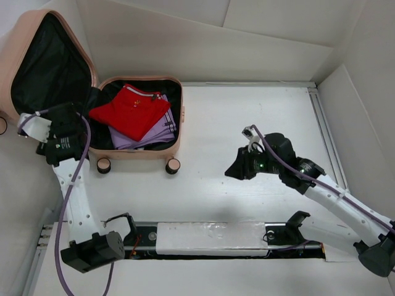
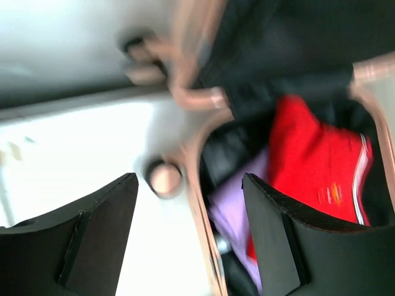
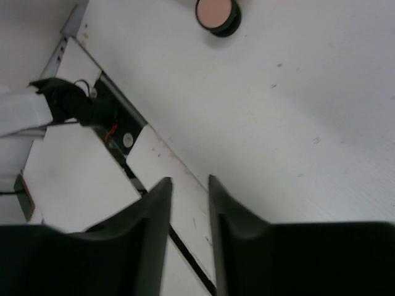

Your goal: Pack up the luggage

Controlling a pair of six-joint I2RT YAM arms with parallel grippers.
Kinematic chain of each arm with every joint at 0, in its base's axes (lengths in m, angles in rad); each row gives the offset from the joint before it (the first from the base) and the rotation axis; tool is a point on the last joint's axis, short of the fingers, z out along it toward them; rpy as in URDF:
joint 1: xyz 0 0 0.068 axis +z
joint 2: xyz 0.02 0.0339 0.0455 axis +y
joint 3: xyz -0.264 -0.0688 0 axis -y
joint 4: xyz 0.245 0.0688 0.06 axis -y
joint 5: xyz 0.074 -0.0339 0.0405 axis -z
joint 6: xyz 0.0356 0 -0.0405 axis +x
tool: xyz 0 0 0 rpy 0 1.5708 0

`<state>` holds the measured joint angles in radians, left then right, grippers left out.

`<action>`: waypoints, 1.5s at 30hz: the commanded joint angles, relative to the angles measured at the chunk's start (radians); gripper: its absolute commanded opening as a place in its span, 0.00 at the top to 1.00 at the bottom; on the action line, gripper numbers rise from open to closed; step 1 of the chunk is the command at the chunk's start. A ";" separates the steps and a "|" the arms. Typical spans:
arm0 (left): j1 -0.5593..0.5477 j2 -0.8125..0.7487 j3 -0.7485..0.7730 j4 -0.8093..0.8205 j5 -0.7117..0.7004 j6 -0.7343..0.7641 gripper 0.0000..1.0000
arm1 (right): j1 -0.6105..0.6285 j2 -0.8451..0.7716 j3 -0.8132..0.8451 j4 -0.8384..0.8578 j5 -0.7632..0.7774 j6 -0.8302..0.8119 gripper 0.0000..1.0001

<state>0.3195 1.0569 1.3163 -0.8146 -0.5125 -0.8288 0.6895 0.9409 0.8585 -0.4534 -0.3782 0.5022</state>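
The luggage point(image 1: 142, 152) lies open in the far left corner of the white desk point(image 1: 259, 111). Its pink lid point(image 1: 12, 55) stands up and leans to the left, and the black lining shows inside. The lower half lies flat on the desk, with two small wheels point(image 1: 103, 165) point(image 1: 173, 165) on the side that faces the near edge.

In the lower half a red garment point(image 1: 131, 111) is folded on top of a light purple garment point(image 1: 162, 126). The red one has thin white stripes along one edge. It also carries a small yellow-orange mark point(image 2: 327, 194), but the mark is too blurred to read.

The left claw point(image 2: 190, 180) is beside the left near corner of the luggage. Its fingers point(image 2: 105, 228) stand wide apart and there is nothing between them. In the left wrist view one finger is over the bare desk and the other is over the clothes, with the pink rim and one wheel point(image 2: 163, 179) seen between them. A small white sign is on the black body of the left arm point(image 1: 62, 145), too small to read.

The right claw point(image 3: 189, 180) is above the desk toward the right edge, well apart from the luggage. Its fingers point(image 3: 154, 234) leave only a narrow gap and hold nothing. One wheel point(image 3: 216, 13) appears at the top of the right wrist view.
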 commanded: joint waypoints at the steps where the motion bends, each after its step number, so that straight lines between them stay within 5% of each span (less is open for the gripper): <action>1: 0.027 0.052 0.194 -0.145 -0.259 0.012 0.35 | 0.056 -0.019 -0.006 0.091 -0.067 -0.056 0.59; 3: 0.027 0.086 0.271 -0.193 -0.288 0.013 0.35 | 0.070 -0.019 -0.006 0.078 -0.067 -0.076 0.39; 6: 0.027 0.156 0.362 -0.245 -0.365 0.013 0.35 | 0.093 -0.019 0.005 0.078 -0.076 -0.085 0.30; 12: 0.027 0.386 0.626 -0.312 -0.475 0.060 0.35 | 0.131 -0.019 0.005 0.078 -0.076 -0.085 0.27; 19: 0.171 0.479 0.742 -0.299 -0.366 0.089 0.40 | 0.140 -0.019 0.005 0.065 -0.047 -0.094 0.27; 23: 0.171 0.515 0.765 -0.274 -0.347 0.115 0.57 | 0.140 -0.008 0.005 0.056 -0.025 -0.094 0.27; 26: 0.153 0.540 0.787 -0.274 -0.314 0.115 0.98 | 0.140 0.004 0.005 0.047 -0.016 -0.094 0.27; 27: 0.136 0.540 0.796 -0.274 -0.304 0.115 0.98 | 0.140 0.004 0.005 0.047 -0.016 -0.094 0.27; 30: 0.051 0.540 0.756 -0.265 -0.317 0.073 1.00 | 0.140 0.013 0.005 0.047 -0.005 -0.094 0.27; 34: -0.199 0.448 0.608 -0.225 -0.373 0.048 1.00 | 0.140 0.042 0.014 0.047 0.005 -0.085 0.27; 41: -0.762 0.255 0.272 -0.190 -0.247 -0.073 0.99 | 0.140 0.088 0.023 0.078 0.005 -0.057 0.27; 44: -0.908 0.146 0.091 -0.077 -0.053 -0.011 0.76 | 0.140 0.117 0.024 0.087 0.028 -0.036 0.27; 45: -0.950 0.085 0.054 -0.048 0.000 0.015 0.59 | 0.140 0.133 0.024 0.087 0.028 -0.036 0.27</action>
<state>-0.5781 1.2613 1.4601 -0.9577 -0.6968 -0.8036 0.8200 1.0531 0.8509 -0.4328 -0.3763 0.4458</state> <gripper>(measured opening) 0.309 0.728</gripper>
